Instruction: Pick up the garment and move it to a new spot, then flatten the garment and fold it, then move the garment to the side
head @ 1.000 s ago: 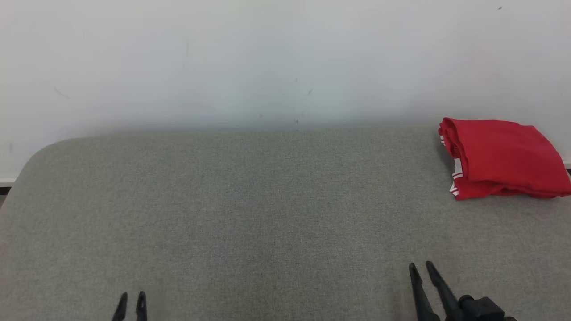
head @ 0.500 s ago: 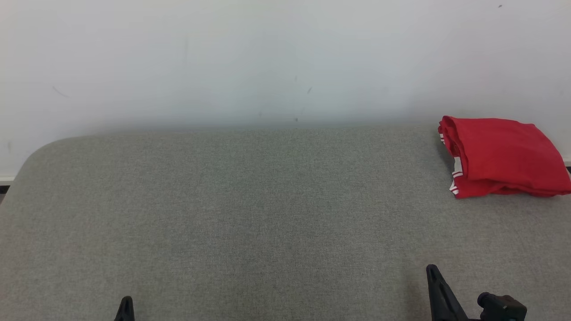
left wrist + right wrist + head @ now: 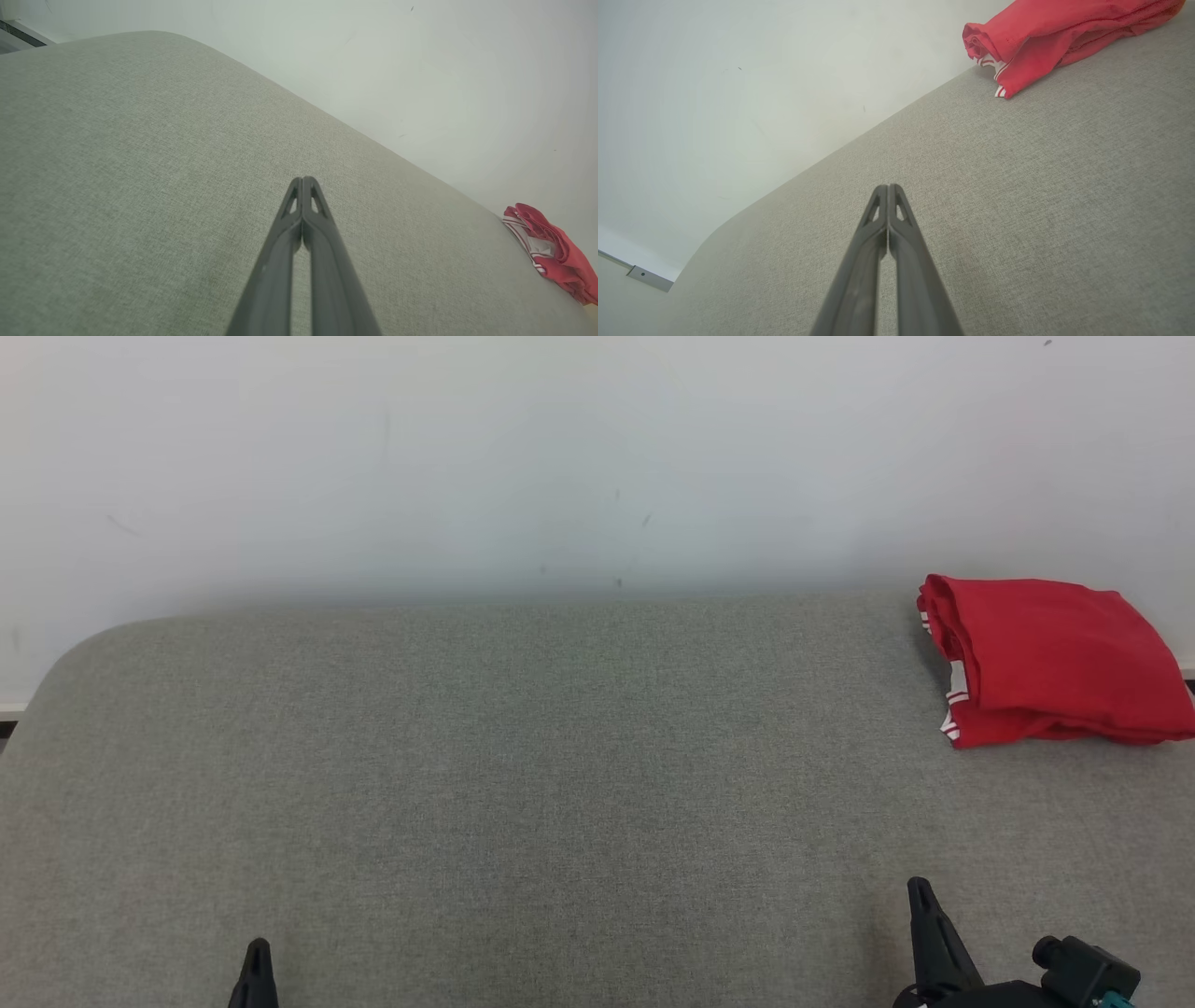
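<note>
Since a second earlier, the two long dark fingers of the left gripper [image 3: 255,973] and of the right gripper [image 3: 920,896] had come together: each pair had stood slightly parted, and now each showed as a single dark point at the bottom of the head view. The right gripper also sat a little further toward the right edge than before.

The plain white wall [image 3: 597,457], marked with a few faint specks, took up the top of the head view. Below it stretched the grey woven-fabric surface [image 3: 523,775], rounded at its far left corner and butting against the wall. The red cloth garment [image 3: 1050,658], folded into a thick bundle with white-striped trim showing along its left edge, lay at the far right of that surface, close to the wall and partly cut off by the frame edge.

Both grippers hung above bare grey fabric, well apart from the garment and from each other. In each wrist view the fingers were pressed flat together from tip downward, clenched on nothing.
</note>
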You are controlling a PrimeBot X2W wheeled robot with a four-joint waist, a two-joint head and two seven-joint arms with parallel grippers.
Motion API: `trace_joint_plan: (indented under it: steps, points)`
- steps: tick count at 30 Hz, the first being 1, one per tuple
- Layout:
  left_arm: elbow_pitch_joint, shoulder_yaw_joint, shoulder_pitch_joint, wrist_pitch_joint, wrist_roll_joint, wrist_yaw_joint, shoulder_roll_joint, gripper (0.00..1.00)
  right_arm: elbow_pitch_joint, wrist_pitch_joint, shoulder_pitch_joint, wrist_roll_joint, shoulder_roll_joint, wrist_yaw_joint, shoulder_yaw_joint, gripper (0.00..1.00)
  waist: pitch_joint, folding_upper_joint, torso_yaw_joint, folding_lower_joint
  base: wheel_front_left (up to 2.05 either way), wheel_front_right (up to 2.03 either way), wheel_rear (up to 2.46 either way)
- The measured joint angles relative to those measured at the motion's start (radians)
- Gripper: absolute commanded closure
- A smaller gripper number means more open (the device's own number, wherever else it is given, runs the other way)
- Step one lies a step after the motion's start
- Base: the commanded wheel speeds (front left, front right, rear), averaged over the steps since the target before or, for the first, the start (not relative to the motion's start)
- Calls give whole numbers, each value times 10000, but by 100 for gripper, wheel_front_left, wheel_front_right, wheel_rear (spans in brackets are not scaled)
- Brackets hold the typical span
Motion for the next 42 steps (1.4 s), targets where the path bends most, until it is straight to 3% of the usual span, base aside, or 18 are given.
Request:
trace_joint_plan:
  steps: [23, 42]
  points:
    - [33, 104, -485, 782, -3267, -75, -42, 100, -73, 780, -396, 3300, 2, 0, -249, 100, 105, 0, -27, 0, 0, 0, 0]
    - [63, 159, -812, 1281, -5300, -79, -61, 100, -113, 1292, -636, 5440, 2, 0, -410, 100, 187, 0, -48, 0, 0, 0, 0]
